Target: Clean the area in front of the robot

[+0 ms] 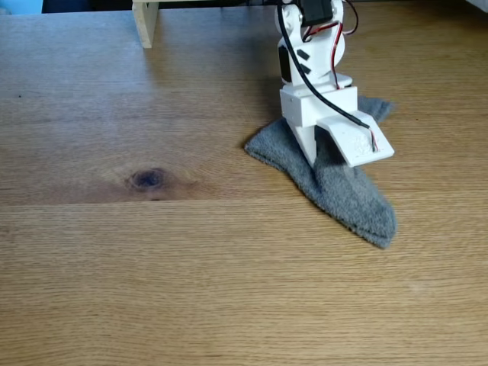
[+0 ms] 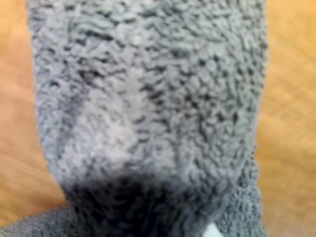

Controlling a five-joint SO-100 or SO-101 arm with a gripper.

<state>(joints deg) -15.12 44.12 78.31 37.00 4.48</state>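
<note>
The robot (image 1: 313, 69), a white arm with black and red wires, reaches down at the back right of the fixed view. Its gripper (image 1: 319, 156) presses into a grey terry cloth (image 1: 347, 194) that lies on the wooden tabletop (image 1: 191, 274). A pointed white finger (image 1: 306, 141) stands upright in the cloth, and a flat white wedge (image 1: 357, 141) slants out to the right above it. Cloth bunches up between them. In the wrist view the grey cloth (image 2: 148, 108) is very close and blurred, with wood (image 2: 291, 123) at both sides.
A dark oval knot (image 1: 149, 179) marks the wood left of the cloth. A pale upright wooden post (image 1: 145, 23) stands at the back left. The tabletop stretches wide to the front and left of the arm.
</note>
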